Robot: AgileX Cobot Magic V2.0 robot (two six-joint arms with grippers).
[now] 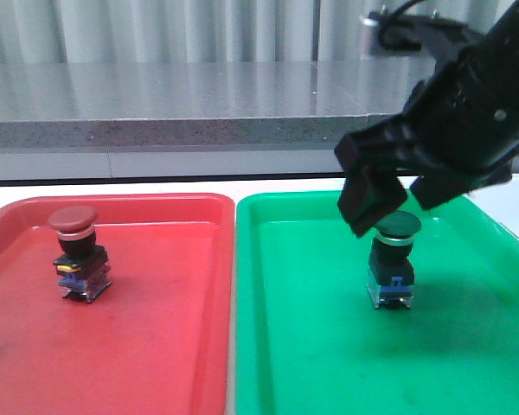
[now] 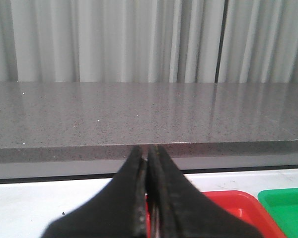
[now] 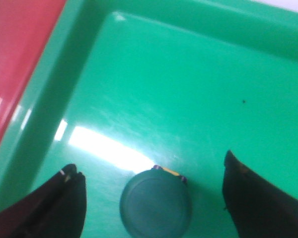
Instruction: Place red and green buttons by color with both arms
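The red button [image 1: 78,252], dark red cap on a black body with a yellow mark, stands upright in the red tray [image 1: 156,346]. The green button [image 1: 394,259], green cap over a blue base, stands upright in the green tray [image 1: 329,363]. My right gripper [image 1: 396,206] hangs open just above the green cap, fingers on either side and apart from it. In the right wrist view the cap [image 3: 156,203] sits between the spread fingers [image 3: 64,203], untouched. My left gripper [image 2: 149,163] is shut and empty, pointing at the grey counter; it is out of the front view.
The two trays lie side by side on a white table [image 1: 268,183]. A grey speckled counter [image 1: 199,104] runs along the back, with corrugated wall panels behind. The left wrist view shows corners of the red tray [image 2: 233,203] and green tray [image 2: 288,203].
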